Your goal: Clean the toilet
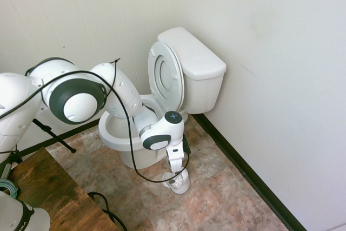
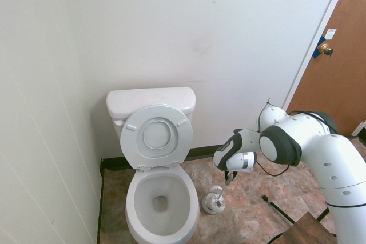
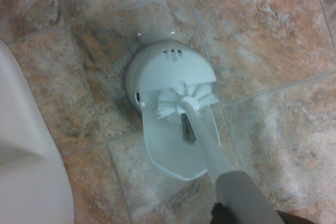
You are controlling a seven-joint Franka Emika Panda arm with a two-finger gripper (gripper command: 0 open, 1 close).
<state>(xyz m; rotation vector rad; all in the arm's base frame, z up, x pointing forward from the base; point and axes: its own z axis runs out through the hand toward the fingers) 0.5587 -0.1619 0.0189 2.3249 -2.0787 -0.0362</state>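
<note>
The white toilet [image 2: 162, 198] stands against the back wall with its lid and seat [image 2: 157, 135] raised and the bowl open; its tank [image 1: 194, 60] shows in the first exterior view too. On the floor beside the bowl stands a small white brush holder [image 2: 213, 203] [image 1: 178, 181]. My gripper [image 1: 177, 160] [image 2: 230, 178] hangs just above it, shut on the handle of a white toilet brush. In the wrist view the bristle head [image 3: 181, 100] sits at the mouth of the holder [image 3: 163, 72], and the handle [image 3: 231, 187] runs up toward the camera.
The toilet's outer wall [image 3: 26, 171] is close beside the holder. A wooden table corner [image 1: 48, 187] is below the arm. A brown door [image 2: 337, 67] stands at the right. White walls with dark baseboard [image 1: 243, 171] close in the tiled floor.
</note>
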